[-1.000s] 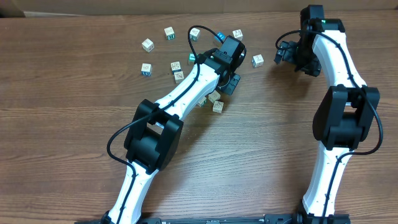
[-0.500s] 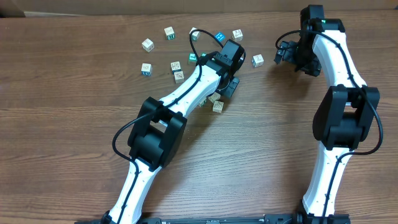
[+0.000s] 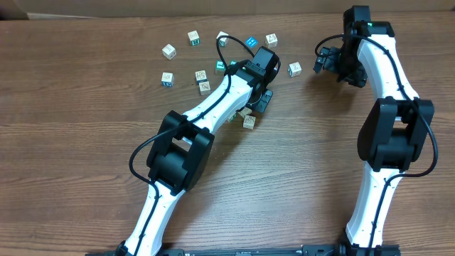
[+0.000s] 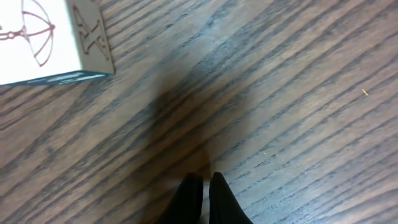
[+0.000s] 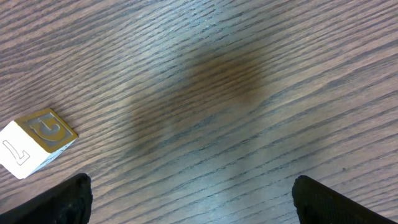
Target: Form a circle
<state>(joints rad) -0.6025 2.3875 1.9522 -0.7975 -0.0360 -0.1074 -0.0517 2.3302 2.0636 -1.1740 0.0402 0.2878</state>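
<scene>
Across the wooden table point(image 3: 71, 128) letter cubes point(image 3: 168, 50) are scattered; the left gripper point(image 4: 203, 186) is clenched empty, the right gripper point(image 5: 193, 199) spread wide.

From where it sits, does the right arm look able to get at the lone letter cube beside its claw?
Probably yes: the right claw stands open, the letter cube lies close beside it, and nothing sits between them.

Table point(image 5: 249, 124): matt, grained wood. Letter cube point(image 4: 37, 43): smooth pale wood, printed.
</scene>
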